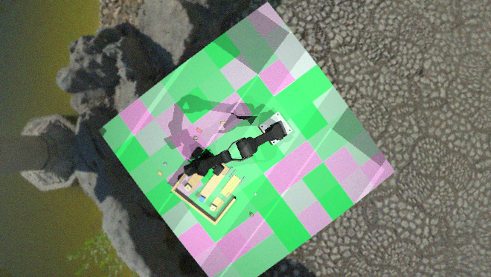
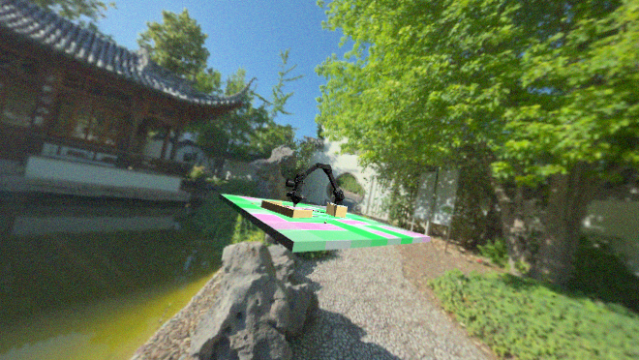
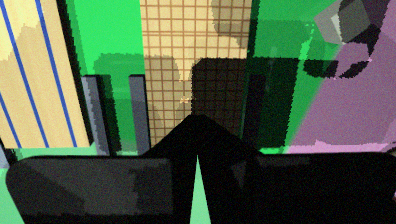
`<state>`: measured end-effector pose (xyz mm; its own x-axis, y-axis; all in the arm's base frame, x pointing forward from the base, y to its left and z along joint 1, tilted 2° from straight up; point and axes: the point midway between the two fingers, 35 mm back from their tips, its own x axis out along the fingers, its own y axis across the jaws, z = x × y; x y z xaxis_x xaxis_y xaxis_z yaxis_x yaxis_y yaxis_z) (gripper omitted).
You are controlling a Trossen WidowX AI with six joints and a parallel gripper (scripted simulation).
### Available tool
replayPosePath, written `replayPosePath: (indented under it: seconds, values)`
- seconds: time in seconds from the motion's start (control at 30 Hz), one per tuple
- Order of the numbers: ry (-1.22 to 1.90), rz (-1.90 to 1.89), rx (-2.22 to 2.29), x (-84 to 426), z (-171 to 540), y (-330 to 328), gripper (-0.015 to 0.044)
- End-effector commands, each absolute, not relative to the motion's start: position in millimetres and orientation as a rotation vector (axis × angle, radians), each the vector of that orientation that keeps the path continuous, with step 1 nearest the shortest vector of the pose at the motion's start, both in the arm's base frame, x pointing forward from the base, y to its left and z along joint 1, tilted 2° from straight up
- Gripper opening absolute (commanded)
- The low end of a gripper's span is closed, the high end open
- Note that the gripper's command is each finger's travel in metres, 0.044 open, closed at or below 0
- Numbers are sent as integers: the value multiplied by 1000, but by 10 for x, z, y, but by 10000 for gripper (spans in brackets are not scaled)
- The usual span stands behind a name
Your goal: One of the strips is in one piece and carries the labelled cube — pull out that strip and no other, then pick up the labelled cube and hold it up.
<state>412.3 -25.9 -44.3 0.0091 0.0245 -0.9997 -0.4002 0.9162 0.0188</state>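
Note:
My gripper [image 2: 294, 204] [image 3: 196, 123] is shut and empty, low over the near end of the checked strip [image 1: 193, 179] [image 3: 195, 30]; contact cannot be told. A labelled cube [image 1: 188, 187] sits at that strip's far end. The blue-lined strip [image 1: 213, 185] [image 3: 37, 85] lies beside it, with a blue cube [image 1: 201, 199] at its far end. The third strip [image 1: 231, 185] is separated by a gap from a short piece [image 1: 219, 202], which bears another marked cube [image 1: 213, 207]. The cubes are outside the wrist view. The arm hides part of the checked strip in the top view.
A tan wall [image 1: 225, 211] [image 2: 302, 213] surrounds the strips' far ends. Grey rails [image 3: 95, 115] [image 3: 139, 110] stand beside the strips' near ends. A small grey block [image 3: 342, 21] lies right of the checked strip. Other small loose pieces [image 1: 160, 173] [image 1: 199, 130] [image 1: 251, 214] are scattered around.

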Motion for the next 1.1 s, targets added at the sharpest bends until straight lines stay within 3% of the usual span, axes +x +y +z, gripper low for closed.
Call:
replayPosePath:
  seconds: [0.0, 1.07]
  values:
    - [1542, 345, -309, 4105, -541, -261, 0]
    - [1542, 345, -309, 4102, -639, -262, 0]
